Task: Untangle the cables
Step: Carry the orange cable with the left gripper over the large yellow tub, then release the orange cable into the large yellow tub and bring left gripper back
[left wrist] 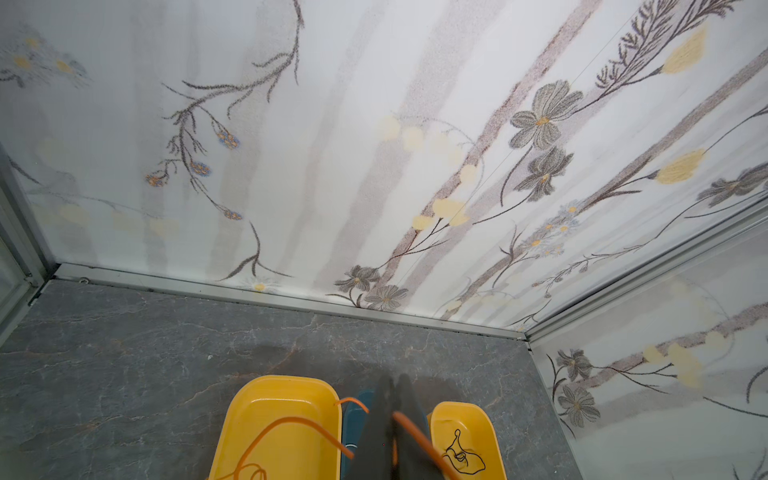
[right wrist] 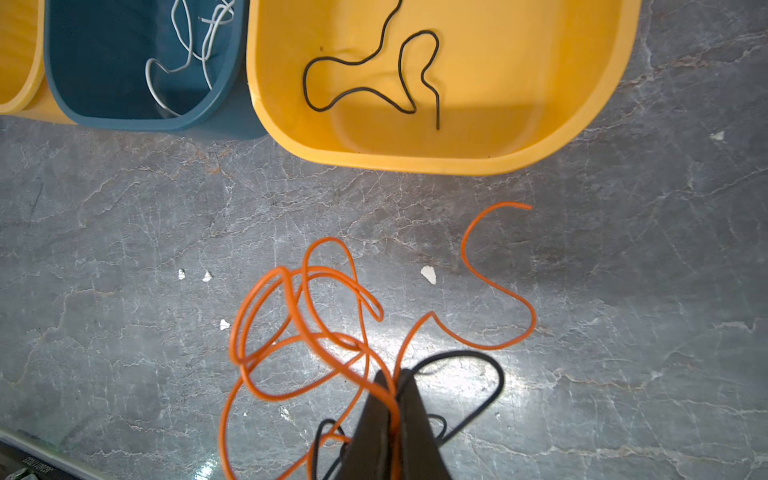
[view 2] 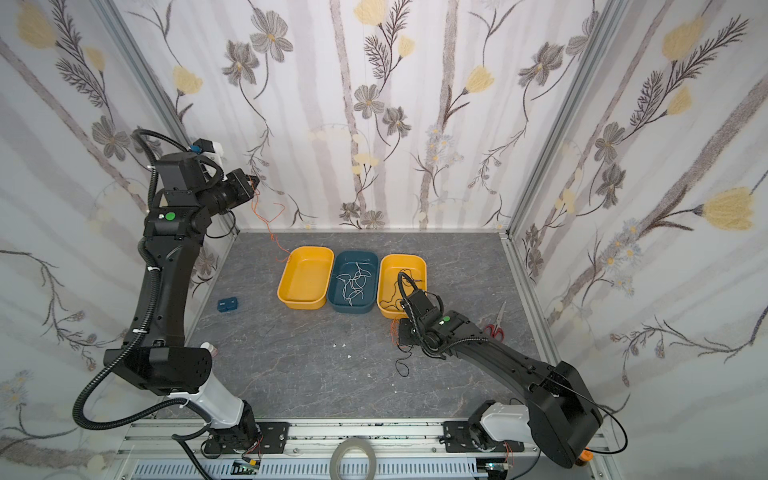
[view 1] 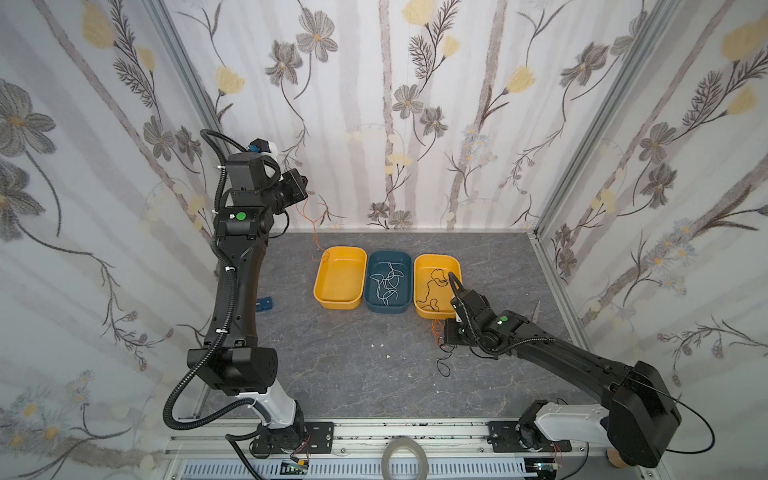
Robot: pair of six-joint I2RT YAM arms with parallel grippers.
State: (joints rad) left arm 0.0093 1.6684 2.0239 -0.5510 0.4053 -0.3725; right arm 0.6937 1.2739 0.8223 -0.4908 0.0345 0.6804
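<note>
My left gripper (view 1: 305, 183) is raised at the back left, shut on an orange cable (view 1: 313, 226) that hangs down to the rim of the left yellow tray (view 1: 320, 286). The left wrist view shows the shut fingertips (left wrist: 386, 384) with the orange cable (left wrist: 291, 422) looping over that tray. My right gripper (right wrist: 392, 376) is low over the table in front of the right yellow tray (right wrist: 415, 164), shut on an orange cable tangle (right wrist: 299, 316) mixed with a black cable (right wrist: 494, 386). White cables (view 1: 388, 282) lie in the blue tray (view 1: 388, 309). Another black cable (right wrist: 365, 62) lies in the right yellow tray.
Red-handled scissors (view 2: 496, 324) lie at the right wall. A small blue box (view 1: 264, 303) sits beside the left arm. A grey tape roll (view 1: 405, 457) rests on the front rail. Small white scraps (view 1: 378, 345) dot the grey table.
</note>
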